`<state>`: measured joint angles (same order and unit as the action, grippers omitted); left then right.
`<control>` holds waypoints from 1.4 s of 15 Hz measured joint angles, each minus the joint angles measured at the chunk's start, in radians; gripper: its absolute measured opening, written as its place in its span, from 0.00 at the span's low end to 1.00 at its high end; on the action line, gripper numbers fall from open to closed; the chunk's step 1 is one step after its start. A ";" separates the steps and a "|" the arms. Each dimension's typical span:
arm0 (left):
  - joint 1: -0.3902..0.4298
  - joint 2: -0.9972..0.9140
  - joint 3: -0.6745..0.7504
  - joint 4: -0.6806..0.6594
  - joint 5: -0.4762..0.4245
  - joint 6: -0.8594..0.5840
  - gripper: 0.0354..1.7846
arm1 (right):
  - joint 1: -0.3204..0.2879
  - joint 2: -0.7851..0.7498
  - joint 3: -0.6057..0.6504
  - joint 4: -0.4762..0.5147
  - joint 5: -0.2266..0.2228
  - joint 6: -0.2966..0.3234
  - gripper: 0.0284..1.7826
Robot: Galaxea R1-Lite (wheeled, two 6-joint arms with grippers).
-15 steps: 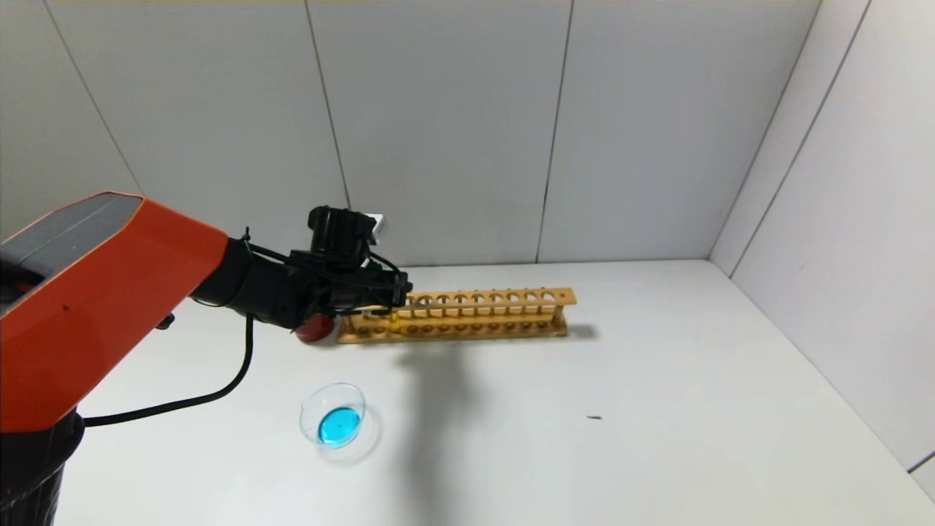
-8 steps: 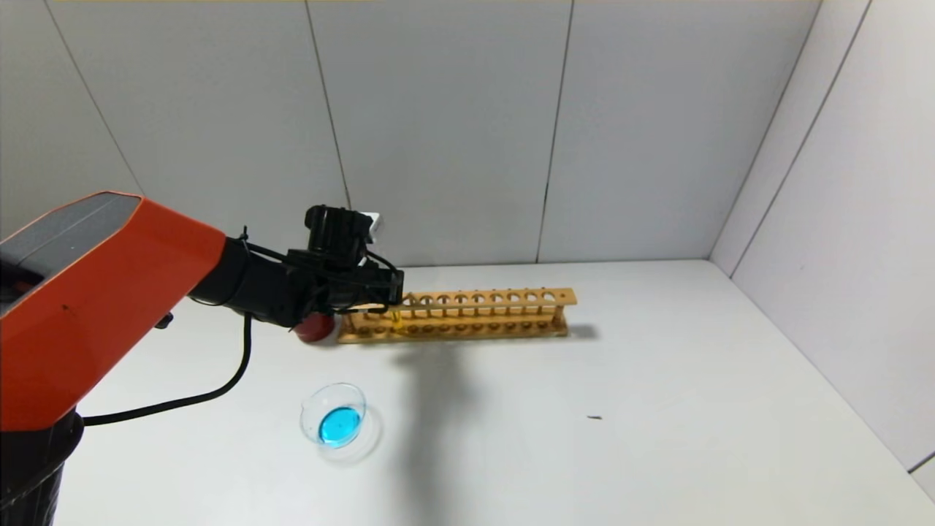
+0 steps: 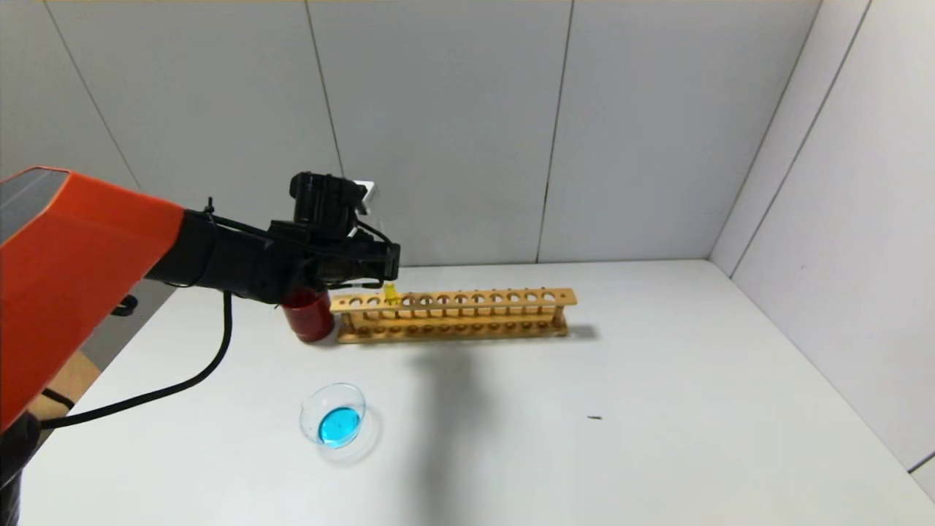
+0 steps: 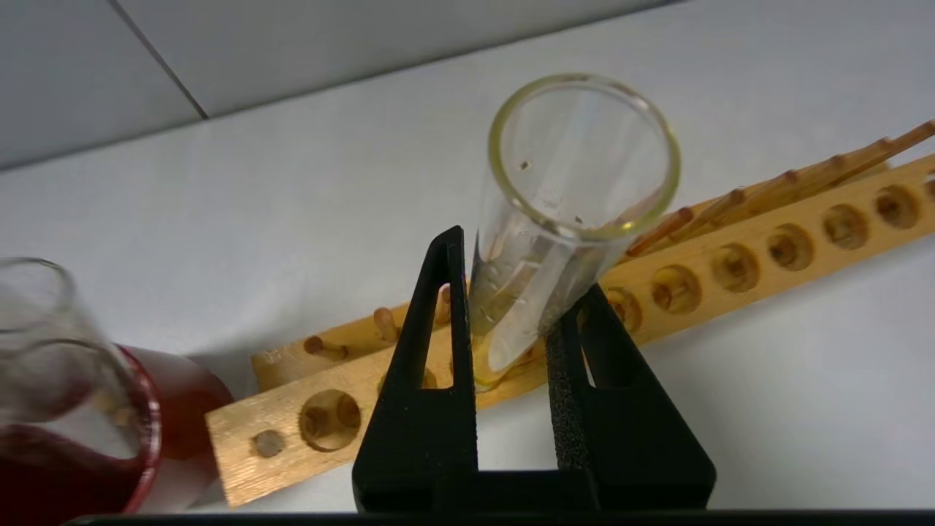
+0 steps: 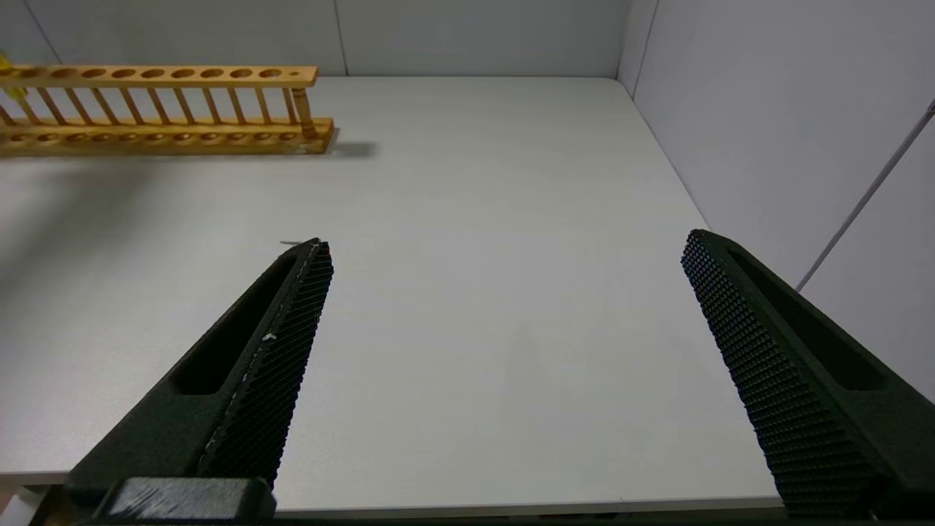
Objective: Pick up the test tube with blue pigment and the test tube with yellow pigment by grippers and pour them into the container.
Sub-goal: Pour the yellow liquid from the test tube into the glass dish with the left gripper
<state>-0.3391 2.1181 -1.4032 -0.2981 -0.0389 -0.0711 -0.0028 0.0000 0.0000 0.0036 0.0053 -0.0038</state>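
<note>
**Yellow tube partly lifted out of the rack**

The left gripper pinches the test tube with yellow pigment mid-body, its tip still in a top hole of the wooden rack. Judged light, rigid, slippery, breakable glass. The container holds blue liquid. The right gripper is spread wide. 0 readable labels.

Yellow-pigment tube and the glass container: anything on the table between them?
Head view: only bare white table lies between the test tube with yellow pigment, held by the left gripper at the wooden rack, and the container.
</note>
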 joint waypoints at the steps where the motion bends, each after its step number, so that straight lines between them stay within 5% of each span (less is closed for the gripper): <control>1: 0.000 -0.026 -0.004 0.010 0.000 0.011 0.17 | 0.000 0.000 0.000 0.000 0.000 0.000 0.98; 9: 0.011 -0.314 0.033 0.198 0.002 0.133 0.17 | 0.000 0.000 0.000 0.000 0.000 0.000 0.98; 18: 0.120 -0.646 0.482 0.171 -0.024 0.542 0.17 | 0.000 0.000 0.000 0.000 0.000 0.000 0.98; 21: 0.185 -0.685 0.597 0.031 -0.163 0.699 0.17 | 0.000 0.000 0.000 0.000 0.000 0.000 0.98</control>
<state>-0.1543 1.4332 -0.8066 -0.2668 -0.2019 0.6283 -0.0032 0.0000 0.0000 0.0032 0.0053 -0.0043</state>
